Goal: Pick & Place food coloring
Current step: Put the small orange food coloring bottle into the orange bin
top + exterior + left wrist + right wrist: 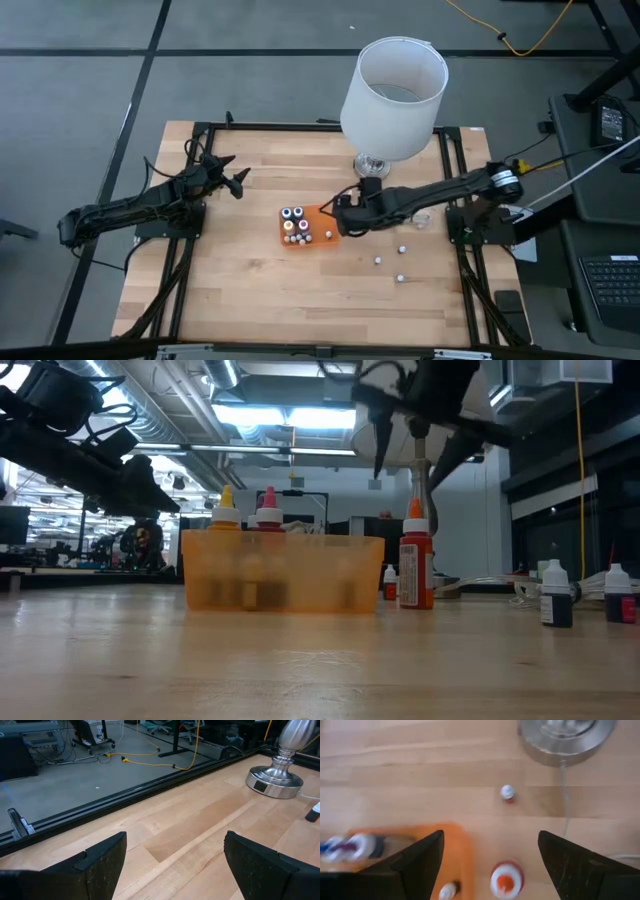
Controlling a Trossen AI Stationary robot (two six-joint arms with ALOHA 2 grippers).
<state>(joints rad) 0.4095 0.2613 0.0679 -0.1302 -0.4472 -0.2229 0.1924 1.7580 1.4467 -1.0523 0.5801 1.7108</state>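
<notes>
An orange tray sits mid-table with several food coloring bottles standing in it. More bottles stand loose on the wood to its right. In the low view a red bottle with an orange tip stands just right of the tray. My right gripper hangs open above the tray's right end, fingers slanting down; in its wrist view the red bottle lies between the fingers, well below them. My left gripper waits open at the far left, over bare wood.
A table lamp with a white shade stands at the far edge, its metal base and cord close behind my right gripper. A small red bottle stands between base and tray. Bare wood lies along the near edge.
</notes>
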